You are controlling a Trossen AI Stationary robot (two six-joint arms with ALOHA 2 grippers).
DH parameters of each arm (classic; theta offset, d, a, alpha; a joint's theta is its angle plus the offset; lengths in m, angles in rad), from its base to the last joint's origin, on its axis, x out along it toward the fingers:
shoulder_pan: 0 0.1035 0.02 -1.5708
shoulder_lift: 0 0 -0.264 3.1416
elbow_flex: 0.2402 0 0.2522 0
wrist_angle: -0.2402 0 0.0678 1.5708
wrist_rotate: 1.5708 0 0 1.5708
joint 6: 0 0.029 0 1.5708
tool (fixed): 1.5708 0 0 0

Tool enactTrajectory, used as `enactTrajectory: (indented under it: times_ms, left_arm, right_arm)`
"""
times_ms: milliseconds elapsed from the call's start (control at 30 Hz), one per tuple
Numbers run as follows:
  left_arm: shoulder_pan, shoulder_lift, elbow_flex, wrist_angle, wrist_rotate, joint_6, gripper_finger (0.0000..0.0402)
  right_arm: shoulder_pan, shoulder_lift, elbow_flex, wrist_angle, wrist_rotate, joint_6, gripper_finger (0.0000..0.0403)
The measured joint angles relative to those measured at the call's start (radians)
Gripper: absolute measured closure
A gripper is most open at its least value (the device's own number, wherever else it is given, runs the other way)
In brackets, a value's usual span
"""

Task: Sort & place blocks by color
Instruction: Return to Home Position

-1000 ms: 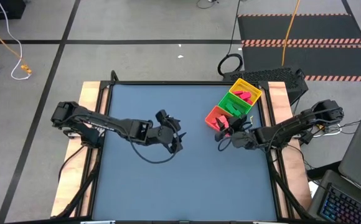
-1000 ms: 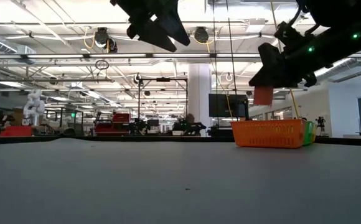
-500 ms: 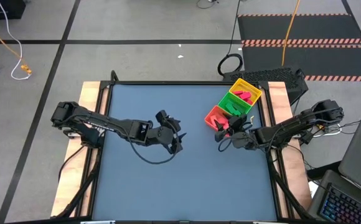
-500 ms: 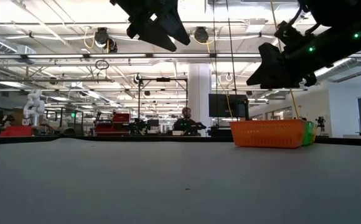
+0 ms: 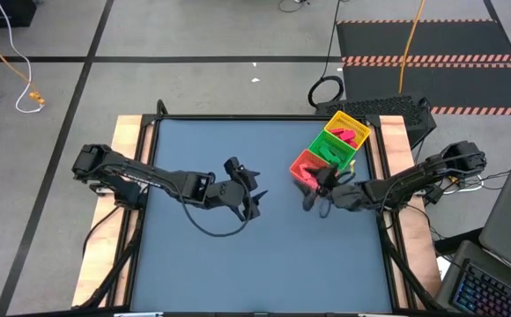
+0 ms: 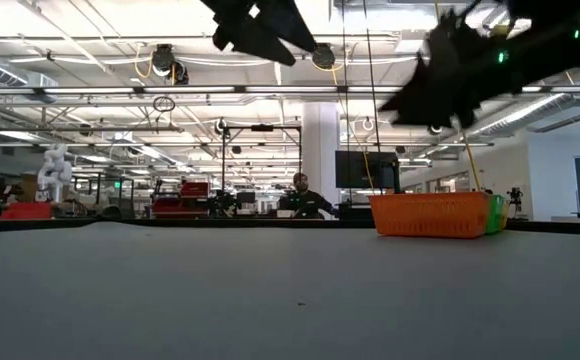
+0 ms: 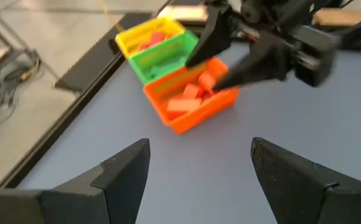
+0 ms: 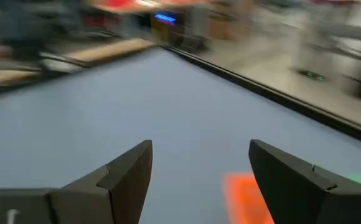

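Blocks (image 7: 182, 106) in tray (image 7: 196, 119) near table (image 5: 238, 264) edge

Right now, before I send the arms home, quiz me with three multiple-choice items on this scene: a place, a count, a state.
1. Where on the table does the tray stand? A. At its middle. B. By its left edge. C. By its right edge.
2. How many compartments has the tray? A. Two. B. Three. C. Four.
3. How is the right claw? A. Open, empty. B. Shut on a red block. C. Shut on a green block.
Answers: 1 C, the high view shows it near that edge. 2 B, yellow, green and orange sections lie in a row. 3 A, the left wrist view shows its fingers spread with nothing gripped between them.
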Motion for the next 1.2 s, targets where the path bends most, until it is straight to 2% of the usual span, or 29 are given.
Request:
enactTrajectory:
  times_ms: [167,233,300,400,500,600,700,767,800,1067,1200]
  left_arm:
    - [-0.014,-0.033,-0.044,0.098,0.029,0.029,0.0131]
    - [-0.014,-0.058,-0.102,0.138,0.034,0.02,0.0146]
    - [-0.013,-0.094,-0.162,0.203,0.036,0.019,0.0169]
    - [-0.004,-0.185,-0.265,0.284,0.062,0.019,0.0214]
    - [0.0,-0.29,-0.374,0.375,0.126,0.04,0.0266]
    - [-0.007,-0.408,-0.478,0.451,0.169,0.062,0.0324]
    - [-0.008,-0.521,-0.59,0.519,0.22,0.092,0.0383]
    - [-0.009,-0.59,-0.668,0.577,0.239,0.094,0.0393]
    - [-0.009,-0.626,-0.707,0.609,0.245,0.092,0.0393]
    - [-0.01,-0.881,-0.978,0.773,0.247,0.09,0.0399]
    - [-0.011,-0.962,-1.059,0.77,0.246,0.091,0.04]
  right_arm:
    - [0.022,-0.001,0.0,0.359,-0.345,-0.23,0.0141]
    - [0.028,-0.001,0.0,0.456,-0.472,-0.27,0.0141]
    - [0.028,-0.007,0.0,0.498,-0.548,-0.291,0.0143]
    - [0.029,-0.04,0.0,0.474,-0.584,-0.307,0.0158]
    - [0.021,-0.092,0.0,0.405,-0.619,-0.327,0.0193]
    - [0.009,-0.159,0.0,0.324,-0.675,-0.33,0.0253]
    - [-0.001,-0.237,0.0,0.232,-0.703,-0.333,0.0334]
    - [-0.005,-0.293,0.0,0.148,-0.707,-0.345,0.0382]
    - [-0.005,-0.321,0.0,0.108,-0.705,-0.35,0.0391]
    - [-0.005,-0.508,-0.002,-0.138,-0.698,-0.337,0.04]
    - [-0.012,-0.6,-0.097,-0.112,-0.692,-0.332,0.0402]
